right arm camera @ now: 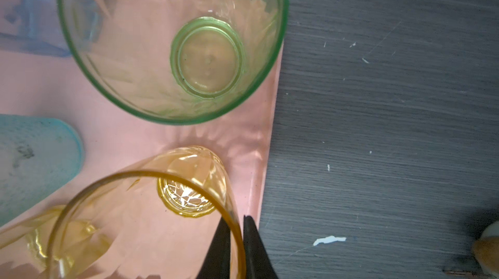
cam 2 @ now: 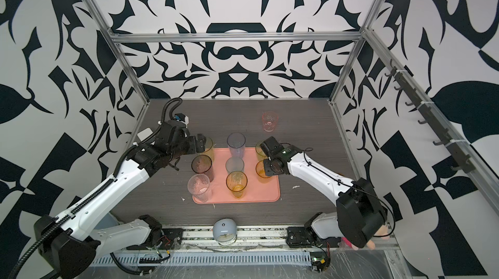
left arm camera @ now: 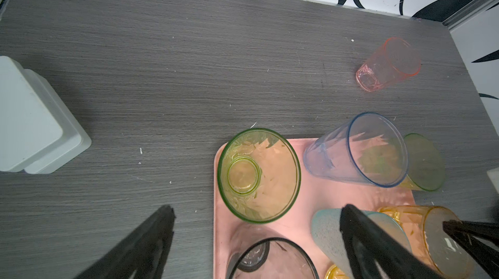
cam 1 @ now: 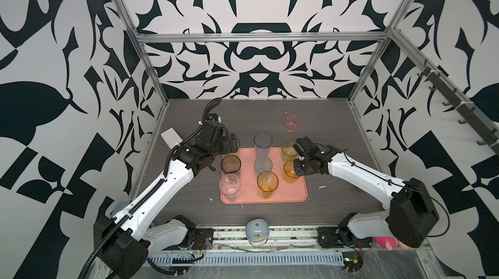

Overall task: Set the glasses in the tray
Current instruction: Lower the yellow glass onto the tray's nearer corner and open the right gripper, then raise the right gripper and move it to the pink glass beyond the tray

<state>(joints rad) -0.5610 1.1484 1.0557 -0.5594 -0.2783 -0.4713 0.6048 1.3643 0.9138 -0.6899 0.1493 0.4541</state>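
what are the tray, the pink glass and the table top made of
Tray: looks like matte salmon plastic, one moulded piece with rounded corners and a low rim.
Pink glass: transparent, glossy, faceted near the base; glass or clear plastic, cannot tell.
Table: grey wood-grain surface, probably laminate, lightly scratched.
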